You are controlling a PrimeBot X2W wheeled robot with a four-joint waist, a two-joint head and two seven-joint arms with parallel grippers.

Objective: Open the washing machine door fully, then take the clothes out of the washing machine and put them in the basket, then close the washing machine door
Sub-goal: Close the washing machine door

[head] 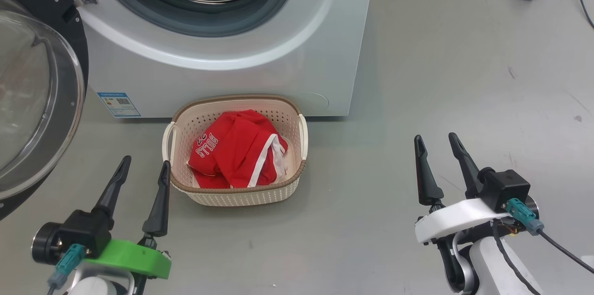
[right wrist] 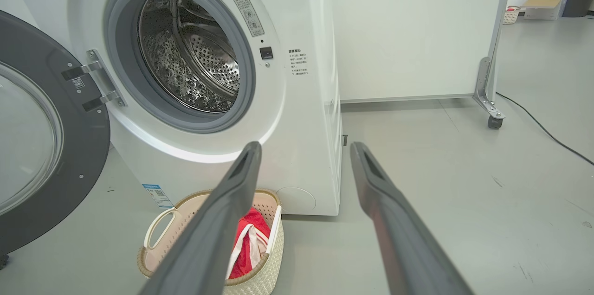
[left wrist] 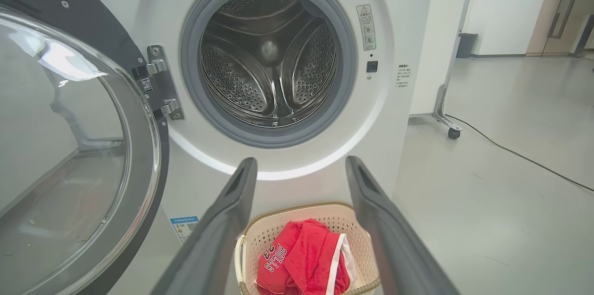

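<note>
Now the clothes (head: 234, 156) lie in the basket (head: 241, 195); left end effector (head: 146, 163) and right end effector (head: 435, 138) gape empty; the washing machine door (left wrist: 69, 146), open at left, looks rigid, slick; I'd push its black frame (right wrist: 90, 156).

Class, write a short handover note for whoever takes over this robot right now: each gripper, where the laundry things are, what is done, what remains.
Grippers: the left gripper is open and empty, just left of the basket. The right gripper is open and empty, over the floor to the basket's right.
Things: the clothes lie in the basket, which stands right in front of the washing machine. The drum looks empty in both wrist views. The door is swung wide open to the left.
Done: door opened, clothes moved to the basket.
Left: close the door.
</note>
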